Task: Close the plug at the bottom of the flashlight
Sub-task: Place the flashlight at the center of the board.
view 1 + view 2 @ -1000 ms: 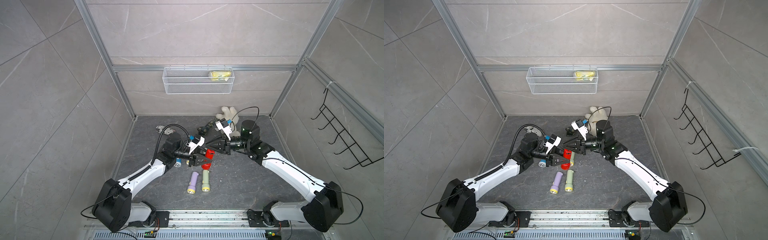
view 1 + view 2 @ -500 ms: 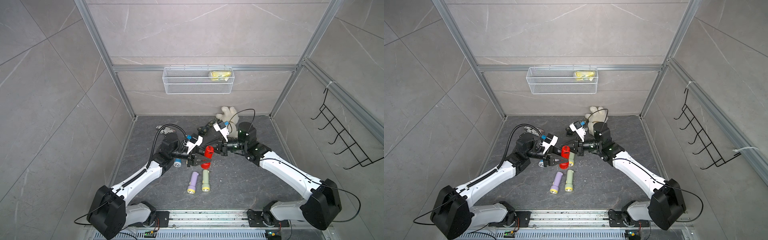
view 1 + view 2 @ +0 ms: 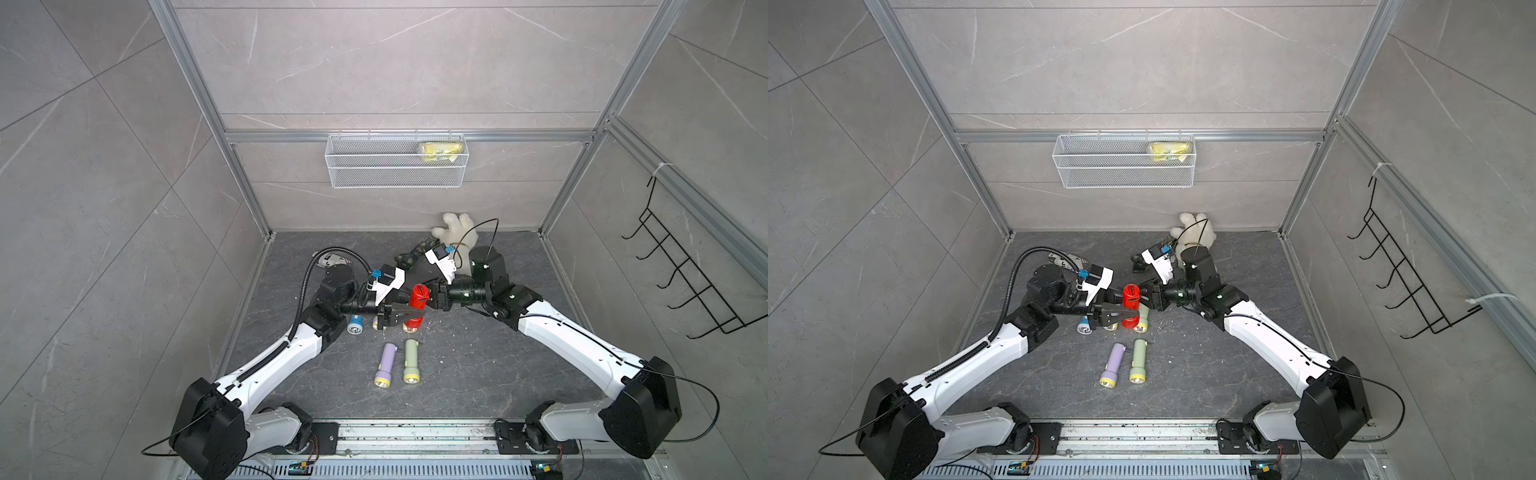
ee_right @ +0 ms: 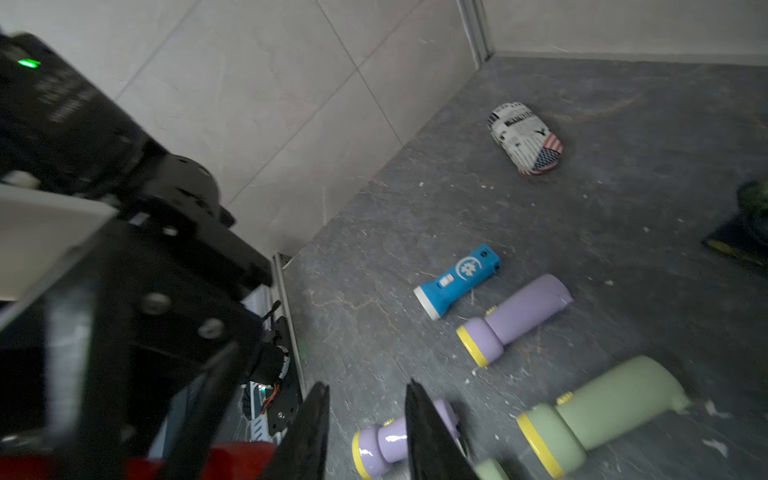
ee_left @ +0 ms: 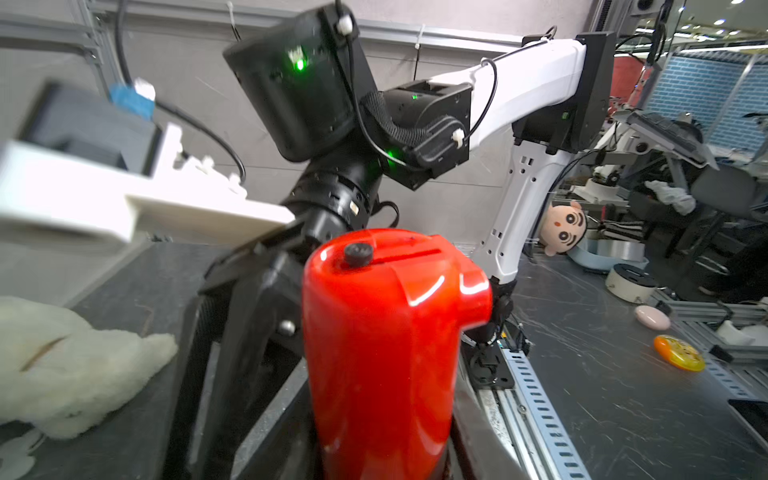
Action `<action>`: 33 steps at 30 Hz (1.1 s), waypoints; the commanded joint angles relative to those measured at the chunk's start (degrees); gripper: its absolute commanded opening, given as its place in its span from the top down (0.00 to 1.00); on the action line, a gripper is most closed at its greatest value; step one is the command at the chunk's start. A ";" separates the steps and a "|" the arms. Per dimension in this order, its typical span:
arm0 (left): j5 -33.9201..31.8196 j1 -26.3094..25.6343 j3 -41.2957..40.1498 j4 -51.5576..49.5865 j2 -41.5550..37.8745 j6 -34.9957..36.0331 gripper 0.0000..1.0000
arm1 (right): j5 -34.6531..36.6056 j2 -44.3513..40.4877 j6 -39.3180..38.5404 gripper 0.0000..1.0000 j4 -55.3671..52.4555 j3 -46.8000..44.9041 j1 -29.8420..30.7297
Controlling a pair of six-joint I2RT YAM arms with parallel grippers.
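A red flashlight (image 3: 417, 305) (image 3: 1130, 305) is held upright above the floor, bottom end up. My left gripper (image 3: 405, 318) (image 3: 1119, 312) is shut on its lower body. In the left wrist view the flashlight (image 5: 386, 332) fills the middle. Its upper end shows a small black knob (image 5: 358, 252) and a red lobe jutting sideways. I cannot tell if the plug sits flush. My right gripper (image 3: 432, 297) (image 4: 368, 432) is right beside that upper end. It is open with nothing between its fingers.
Several other flashlights lie on the dark floor: a blue one (image 3: 355, 324), two purple ones (image 3: 384, 365) and two green ones (image 3: 411, 361). A white plush toy (image 3: 455, 232) and a printed pouch (image 3: 332, 259) lie near the back. A wire basket (image 3: 395, 166) hangs on the back wall.
My right gripper has drawn a little closer to the flashlight's upper end and its jaws have parted. The left gripper keeps its hold on the red flashlight.
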 commanded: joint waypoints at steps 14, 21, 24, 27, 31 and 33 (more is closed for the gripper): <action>-43.37 -0.34 3.98 -31.29 -1.84 -6.03 1.00 | 37.76 0.28 1.06 0.01 -7.97 -1.59 0.25; -53.12 -0.39 4.11 -51.39 -3.62 -19.40 1.00 | 45.81 2.71 -1.92 0.01 -7.28 -0.16 -0.60; -55.28 -0.48 1.66 -56.73 -5.37 -24.85 1.00 | 46.62 2.13 -3.12 0.01 -5.76 -1.72 -0.89; -57.97 -0.43 -2.14 -60.99 -6.84 -29.43 1.00 | 46.50 1.17 -3.92 0.01 -4.89 -3.60 -1.51; -57.83 -0.45 -6.35 -63.14 -7.62 -34.75 1.00 | 46.19 0.10 -3.34 0.01 -4.18 -5.51 -2.13; -56.80 -0.46 -8.00 -63.09 -7.17 -35.95 1.00 | 46.17 -0.25 -3.06 0.00 -3.69 -6.24 -2.32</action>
